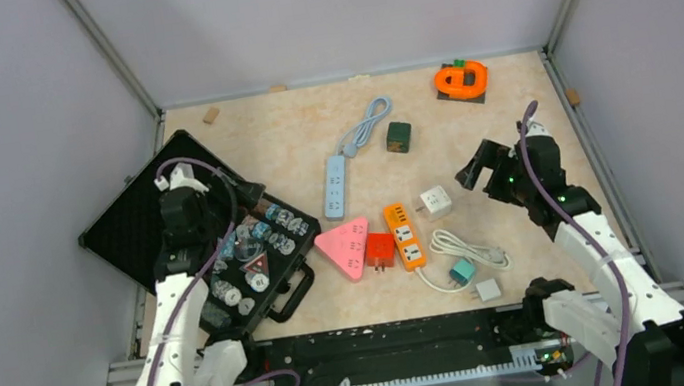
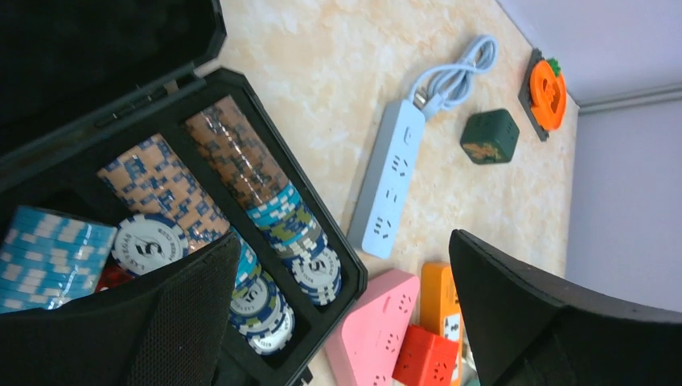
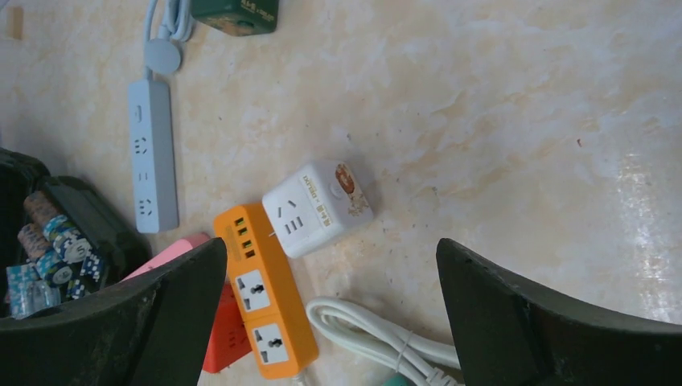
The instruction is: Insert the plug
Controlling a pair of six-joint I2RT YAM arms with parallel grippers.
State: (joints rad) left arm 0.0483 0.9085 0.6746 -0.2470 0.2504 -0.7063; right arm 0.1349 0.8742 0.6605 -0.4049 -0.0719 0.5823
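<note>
An orange power strip point(image 1: 405, 236) lies mid-table, with its coiled white cord point(image 1: 472, 250) and a teal plug point(image 1: 462, 271) to its right. A small grey-white adapter point(image 1: 488, 290) lies near the front edge. In the right wrist view the orange strip point(image 3: 265, 297) and the cord point(image 3: 362, 330) lie below my open, empty right gripper point(image 3: 330, 322). That gripper point(image 1: 478, 166) hovers to the right of a white cube socket point(image 1: 436, 201). My left gripper point(image 1: 235, 190) is open and empty above the black chip case point(image 1: 136, 227); it also shows in the left wrist view point(image 2: 342, 322).
A pink triangular strip point(image 1: 345, 246) and a red cube socket point(image 1: 379, 249) lie left of the orange strip. A light blue strip point(image 1: 335, 186) with its cable, a green cube point(image 1: 399, 136) and an orange pumpkin piece point(image 1: 462, 80) lie farther back. Poker chips point(image 2: 273, 217) fill the case.
</note>
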